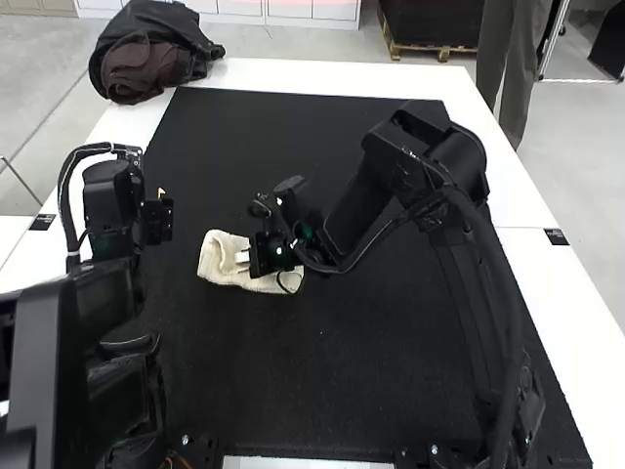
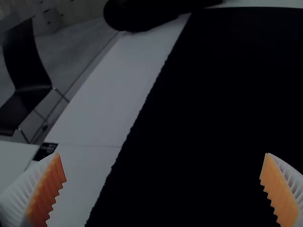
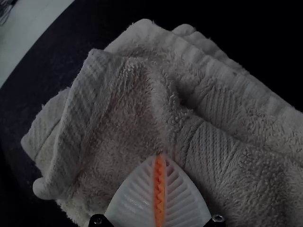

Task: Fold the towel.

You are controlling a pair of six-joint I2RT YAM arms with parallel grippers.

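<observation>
The towel (image 1: 216,262) lies rumpled, in overlapping layers, left of centre on the black-covered surface (image 1: 293,381); the right gripper (image 3: 160,157) has its jaws together against the pile, any pinch unconfirmed; the left gripper (image 2: 162,154) has its jaws wide apart; cloth judged light, soft; grip recommended at a hemmed corner.

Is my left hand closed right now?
No, in its wrist view the left hand is wide open, its orange pads far apart.

Black mat (image 1: 293,366) on white table (image 1: 332,77), dark bundle (image 1: 171,31)
</observation>
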